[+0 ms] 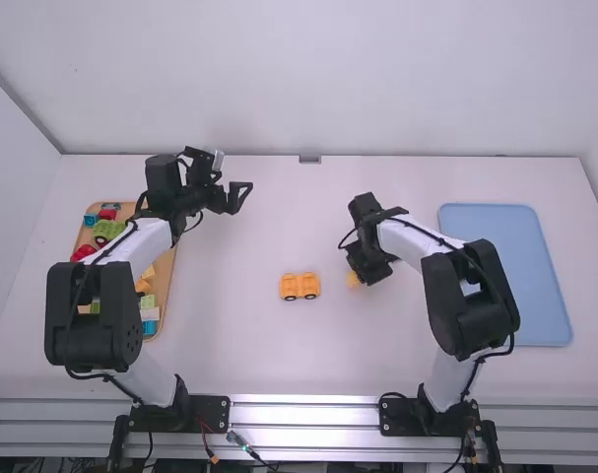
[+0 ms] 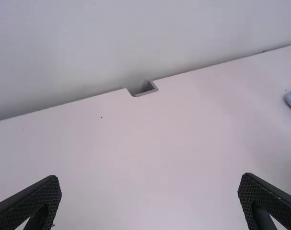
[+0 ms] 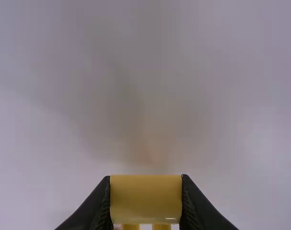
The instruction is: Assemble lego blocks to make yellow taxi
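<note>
Left claw (image 2: 150, 201) wide, right claw (image 3: 146, 196) gripping the yellow block (image 3: 145, 203); I'd set it down on the table just right of the orange car (image 1: 299, 286)

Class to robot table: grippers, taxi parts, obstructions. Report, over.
Left gripper open, empty. Right gripper shut on yellow block. Wheeled yellow piece on table. No obstruction seen between block and wheeled piece.

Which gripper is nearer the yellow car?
Right. The right gripper is just right of the car; the left gripper is farther off, beyond and left of it.
</note>
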